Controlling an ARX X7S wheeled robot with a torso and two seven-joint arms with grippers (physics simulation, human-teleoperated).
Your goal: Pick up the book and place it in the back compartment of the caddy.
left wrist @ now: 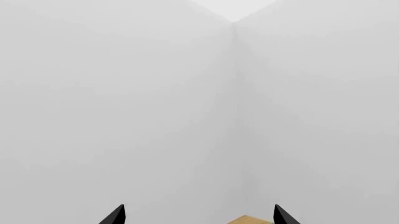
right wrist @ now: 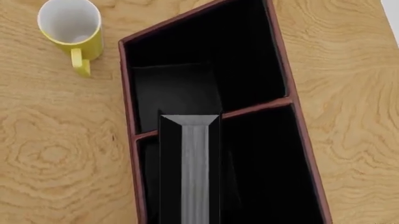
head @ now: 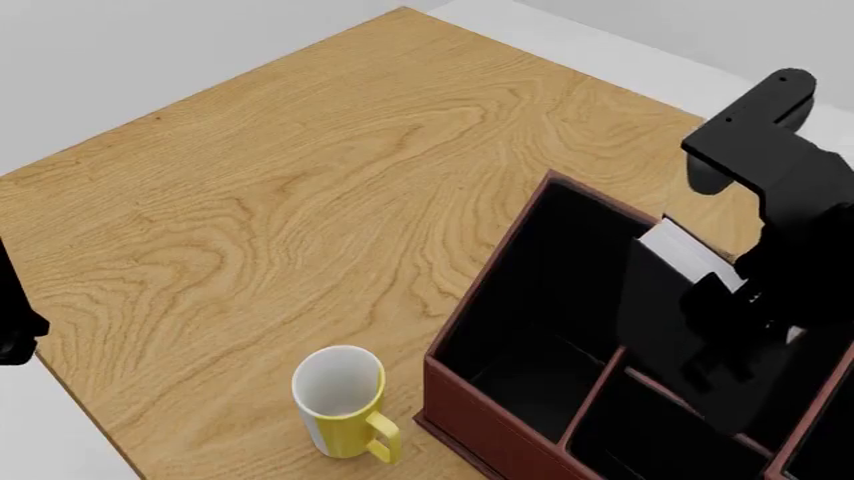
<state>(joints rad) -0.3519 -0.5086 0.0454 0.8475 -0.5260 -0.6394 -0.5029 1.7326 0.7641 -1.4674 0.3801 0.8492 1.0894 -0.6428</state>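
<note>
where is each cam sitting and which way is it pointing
Left wrist: on the left arm, facing a bare wall corner; its fingertips and a table sliver show.
Head: on the robot's head, looking down at the table, mug and caddy; the right gripper holds the book.
Right wrist: on the right arm, looking down into the caddy past the book.
Head and right wrist share mug, caddy, book.

Hidden or cropped, as I see it:
- caddy (head: 487, 425): near and right sides run off the head view.
- book (right wrist: 190, 158): lower end cut by the right wrist frame; in the head view partly behind my right gripper (head: 727, 330), whose jaws I probably cannot judge.
- left gripper (left wrist: 198, 215): only fingertips show.
</note>
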